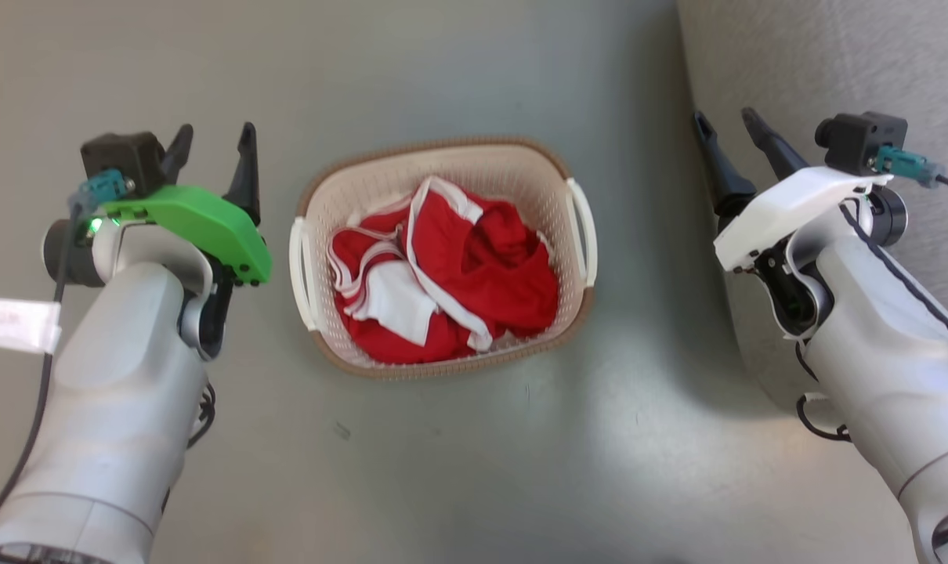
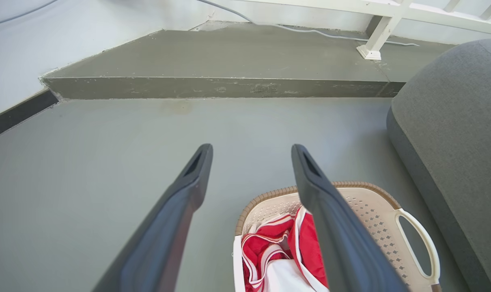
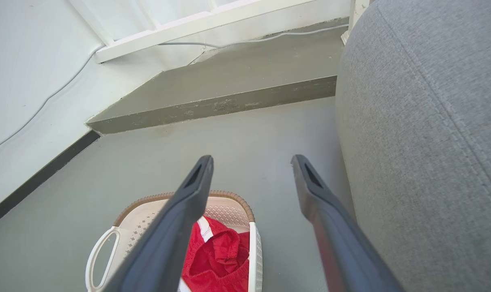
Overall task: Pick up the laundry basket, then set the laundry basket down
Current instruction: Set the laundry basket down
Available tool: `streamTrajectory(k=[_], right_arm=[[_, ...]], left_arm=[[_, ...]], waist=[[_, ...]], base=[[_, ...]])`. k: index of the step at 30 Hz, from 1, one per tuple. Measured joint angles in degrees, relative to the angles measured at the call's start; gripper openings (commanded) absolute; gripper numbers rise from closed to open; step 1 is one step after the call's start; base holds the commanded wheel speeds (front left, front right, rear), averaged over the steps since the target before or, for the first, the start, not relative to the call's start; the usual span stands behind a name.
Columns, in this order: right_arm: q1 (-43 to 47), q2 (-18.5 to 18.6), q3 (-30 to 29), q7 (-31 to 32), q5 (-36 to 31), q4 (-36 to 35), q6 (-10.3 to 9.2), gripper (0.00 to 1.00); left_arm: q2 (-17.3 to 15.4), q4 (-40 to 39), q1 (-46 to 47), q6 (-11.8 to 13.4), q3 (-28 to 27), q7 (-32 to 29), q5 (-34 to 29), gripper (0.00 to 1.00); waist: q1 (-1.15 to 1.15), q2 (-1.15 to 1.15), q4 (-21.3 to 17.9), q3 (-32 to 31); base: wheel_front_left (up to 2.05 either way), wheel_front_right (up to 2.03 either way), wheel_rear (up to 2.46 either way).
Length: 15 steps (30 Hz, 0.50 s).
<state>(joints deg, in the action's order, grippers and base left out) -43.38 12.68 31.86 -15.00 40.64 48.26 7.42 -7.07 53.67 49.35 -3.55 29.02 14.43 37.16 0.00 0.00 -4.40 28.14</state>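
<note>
While the laundry basket (image 1: pixel 443 168) rests on the floor (image 1: pixel 474 470), my left gripper (image 1: pixel 216 129) and right gripper (image 1: pixel 724 115) flank it, both wide.

Cream-white laundry basket (image 1: pixel 513 168), diamond-perforated, with brown woven-look rim and white handles; red clothing (image 1: pixel 490 274) trimmed in white stripes; plain grey-green floor (image 1: pixel 474 470); grey textured upholstery (image 1: pixel 795 63); green cover on left gripper (image 1: pixel 216 129), white on right gripper (image 1: pixel 725 115), both with dark fingers (image 1: pixel 245 172).

Grey floor (image 2: pixel 87 162), raised grey step (image 2: pixel 213 87), white wall (image 3: pixel 26 61), grey upholstered seat (image 3: pixel 424 121) at right
</note>
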Motion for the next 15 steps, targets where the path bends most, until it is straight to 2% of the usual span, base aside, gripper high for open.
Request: streamTrajectory(k=[9,15], right_arm=[[4.8,0.2,-3.4,0.0,-3.3,-4.9,-1.56,1.00],[7.4,0.4,-4.8,0.0,-7.0,-9.7,-3.07,1.00]], left_arm=[[-1.1,-8.3,-6.9,2.1,-2.0,0.0,-4.1,1.00],[-1.3,-15.9,-10.7,4.5,-3.7,0.0,-7.3,1.00]], waist=[[0.00,0.00,-0.3,-7.4],[0.00,0.00,-0.4,-12.5]], base=[[0.00,0.00,0.00],[0.00,0.00,0.00]])
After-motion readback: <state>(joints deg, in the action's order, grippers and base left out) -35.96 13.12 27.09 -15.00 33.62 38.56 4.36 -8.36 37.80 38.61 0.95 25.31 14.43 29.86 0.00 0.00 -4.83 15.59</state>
